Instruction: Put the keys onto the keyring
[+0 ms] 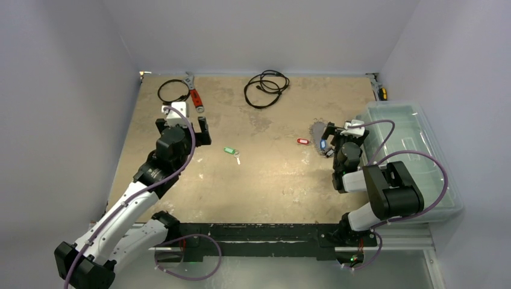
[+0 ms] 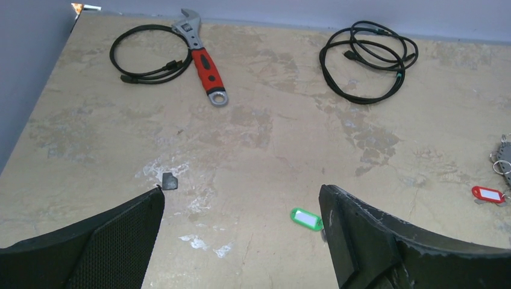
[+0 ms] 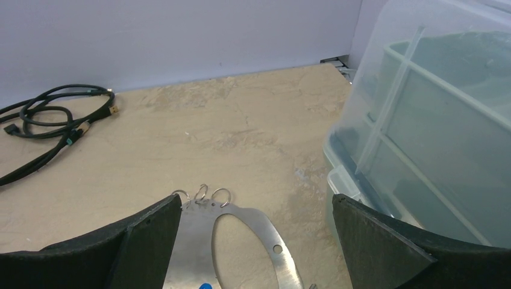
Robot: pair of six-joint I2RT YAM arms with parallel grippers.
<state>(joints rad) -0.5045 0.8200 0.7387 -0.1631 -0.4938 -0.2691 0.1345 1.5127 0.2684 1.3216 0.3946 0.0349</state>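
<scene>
The keyring [image 1: 317, 129], a flat silvery plate with an oval hole, lies on the table at the right. In the right wrist view the keyring [image 3: 191, 235] carries three small wire rings [image 3: 202, 194] at its far end, and a blue tag [image 3: 205, 286] peeks in at the bottom edge. My right gripper [image 1: 344, 130] hovers open over it, right gripper [image 3: 257, 197] holding nothing. A red-tagged key [image 1: 302, 141] lies just left of the keyring. A green-tagged key [image 1: 229, 150] lies mid-table; this green-tagged key [image 2: 306, 218] sits beside my left gripper's right-hand finger in the left wrist view. My left gripper [image 1: 182, 130] is open and empty, left gripper [image 2: 241, 190].
A red-handled wrench [image 1: 194, 93] and a black cable loop [image 1: 173, 90] lie at the back left. A coiled black cable [image 1: 266, 88] lies at the back centre. A clear plastic bin [image 1: 410, 156] stands along the right edge, close to my right gripper. A small dark chip [image 2: 170, 180] lies on the table.
</scene>
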